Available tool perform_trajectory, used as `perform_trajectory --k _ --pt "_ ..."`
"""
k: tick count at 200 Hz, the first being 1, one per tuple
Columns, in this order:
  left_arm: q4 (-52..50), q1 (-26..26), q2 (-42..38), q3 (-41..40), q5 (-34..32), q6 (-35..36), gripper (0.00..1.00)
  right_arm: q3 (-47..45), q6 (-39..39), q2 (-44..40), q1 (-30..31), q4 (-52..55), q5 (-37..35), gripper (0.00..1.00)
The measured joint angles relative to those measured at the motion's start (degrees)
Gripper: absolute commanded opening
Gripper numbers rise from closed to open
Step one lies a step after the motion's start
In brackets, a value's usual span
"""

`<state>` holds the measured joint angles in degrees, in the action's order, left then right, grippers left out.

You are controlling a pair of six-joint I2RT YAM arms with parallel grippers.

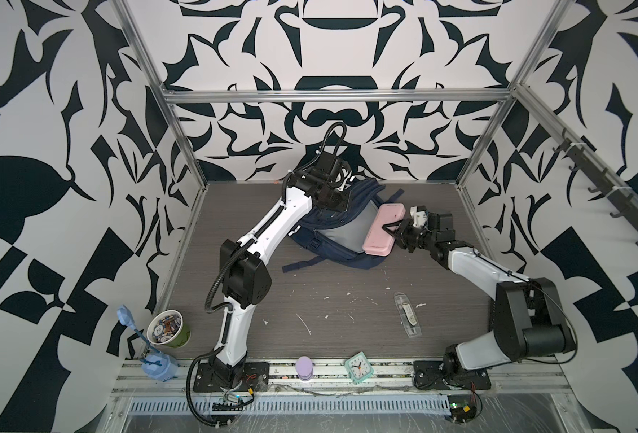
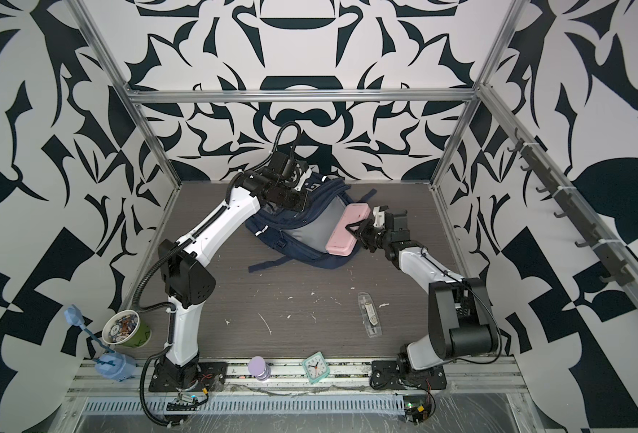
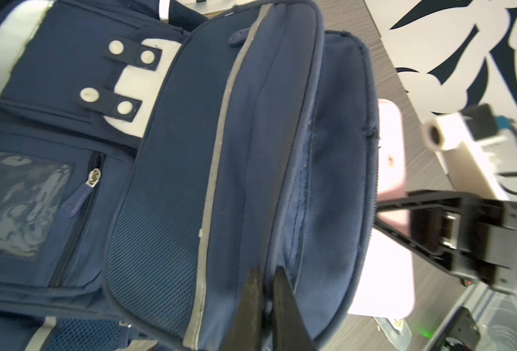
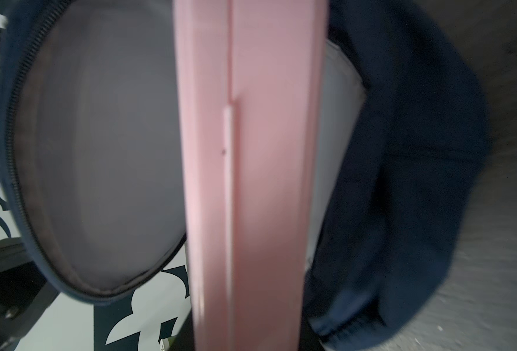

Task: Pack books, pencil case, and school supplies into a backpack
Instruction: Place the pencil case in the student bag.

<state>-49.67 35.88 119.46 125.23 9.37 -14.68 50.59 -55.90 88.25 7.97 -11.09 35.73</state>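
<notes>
Rail: clock is standing between the two arm bases. A cup of small bits is sitting near the left base.
Surface: grey wood grain, showing white flecks.
Packet: is lying flat on the surface, right of centre, near the right arm's elbow and well apart from the backpack.
Backpack: is lying toward the far wall with its main pocket gaping and the grey lining showing in both top views.
Case: is hanging tilted at the backpack's mouth, over its right rim. In the right wrist view it is standing edge-on in front of the lining. Whether it is touching the fabric, cannot tell.
Right pincer: is grasping the case across its width, about mid-length, one finger on each face.
Left pincer: is clenching the edge of the backpack's upper flap, fingers nearly together on the fabric, and is holding the flap lifted above the mouth.
</notes>
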Motion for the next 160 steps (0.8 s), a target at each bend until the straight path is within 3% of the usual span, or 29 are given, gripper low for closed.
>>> perform_trajectory --k 56,122,160 --pt "-1.49 0.02 0.0 3.28 1.29 -0.59 0.0 8.15 -8.59 15.76 4.68 -12.46 -0.42 0.2" --pt "-1.97 0.13 -0.04 3.58 3.39 -1.51 0.0 24.7 -14.99 32.22 8.81 -15.28 -1.29 0.2" --pt "0.11 0.13 -2.45 -0.74 3.52 -2.01 0.0 36.22 -16.39 42.01 10.05 -14.47 -0.57 0.23"
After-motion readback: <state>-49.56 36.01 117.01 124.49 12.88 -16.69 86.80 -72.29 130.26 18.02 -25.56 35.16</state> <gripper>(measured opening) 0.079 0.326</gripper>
